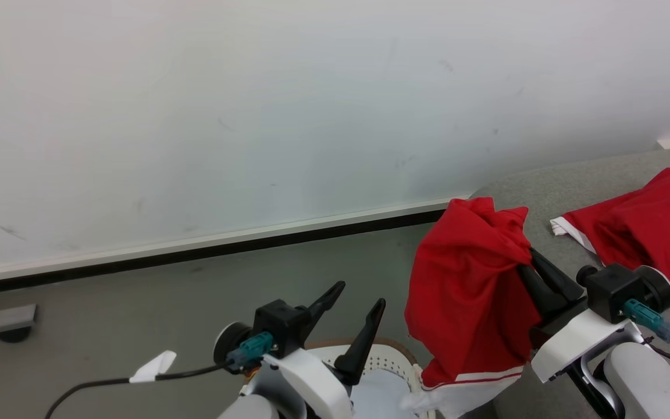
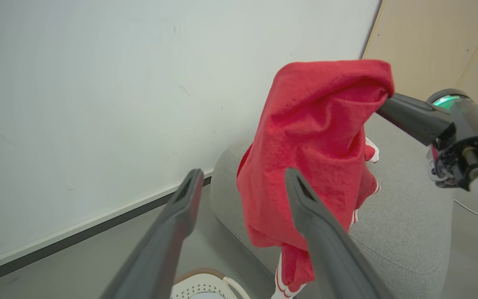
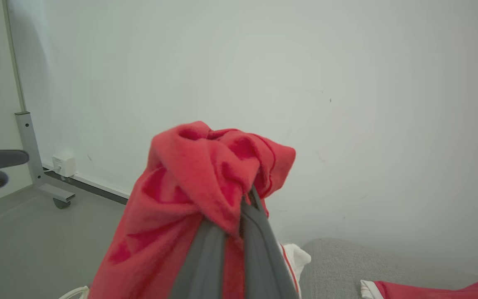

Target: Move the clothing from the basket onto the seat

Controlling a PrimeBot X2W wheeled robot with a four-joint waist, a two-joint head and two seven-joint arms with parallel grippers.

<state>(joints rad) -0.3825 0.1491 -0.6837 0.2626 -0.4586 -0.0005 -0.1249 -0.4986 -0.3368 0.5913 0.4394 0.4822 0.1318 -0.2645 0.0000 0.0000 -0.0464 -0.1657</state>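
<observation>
The right hand [image 1: 530,256] clenches a bunched fold of the clothing [image 1: 463,291], which hangs limp beneath it beside the seat [image 1: 544,192]. Soft and light, it likely holds best bunched. The left hand [image 1: 361,294] is spread, empty.

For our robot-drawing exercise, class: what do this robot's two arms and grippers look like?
The left gripper and right gripper match: two long, tapering dark fingers on a black block, beside a round black disc. Each forearm has a white shell. A teal plug feeds each a black cable; the left one carries a white tag.
</observation>
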